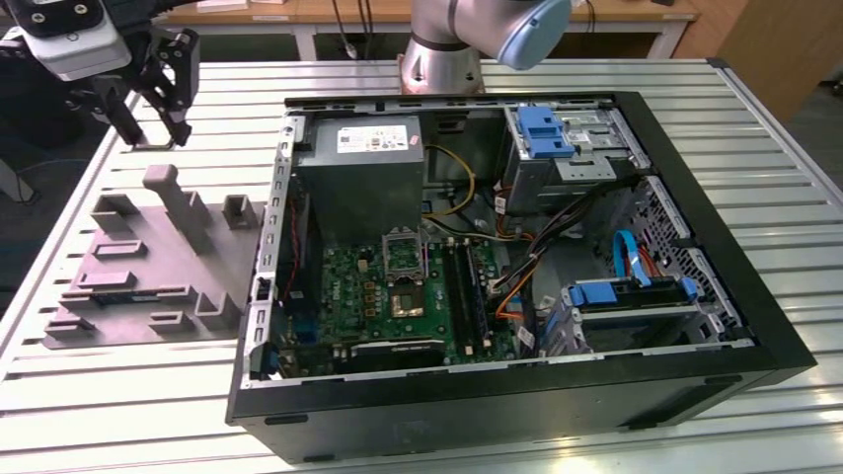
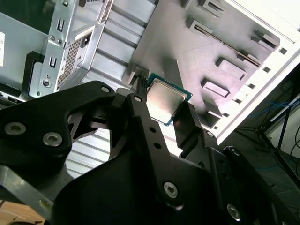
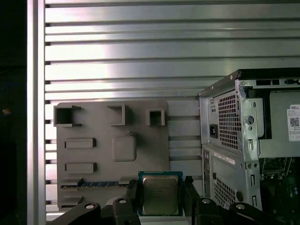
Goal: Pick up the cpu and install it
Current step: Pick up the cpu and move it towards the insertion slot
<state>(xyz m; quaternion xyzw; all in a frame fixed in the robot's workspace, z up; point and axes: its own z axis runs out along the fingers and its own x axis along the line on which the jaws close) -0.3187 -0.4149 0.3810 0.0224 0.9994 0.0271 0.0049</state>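
The cpu [image 3: 160, 194] is a small square chip with a pale silver top and a green rim, and my gripper [image 3: 160, 198] is shut on its two sides. In the second wrist view the cpu [image 2: 164, 99] sits between the black fingertips [image 2: 139, 91] of the gripper [image 2: 165, 102]. In the exterior view the gripper [image 1: 152, 133] hangs at the far left, above the table and beyond the grey fixture plate [image 1: 145, 267]. The green motherboard [image 1: 395, 291] with its silver socket frame [image 1: 401, 247] lies inside the open computer case [image 1: 685, 326], well to the exterior view's right of the gripper.
The grey fixture plate [image 3: 112, 145] has raised blocks and slots under the gripper. A big grey power supply box [image 1: 358, 173] stands beside the socket. Cables [image 1: 527, 267] and blue drive bays [image 1: 547, 133] crowd the case. The arm's base [image 1: 441, 59] stands behind the case on the slatted table [image 1: 132, 415].
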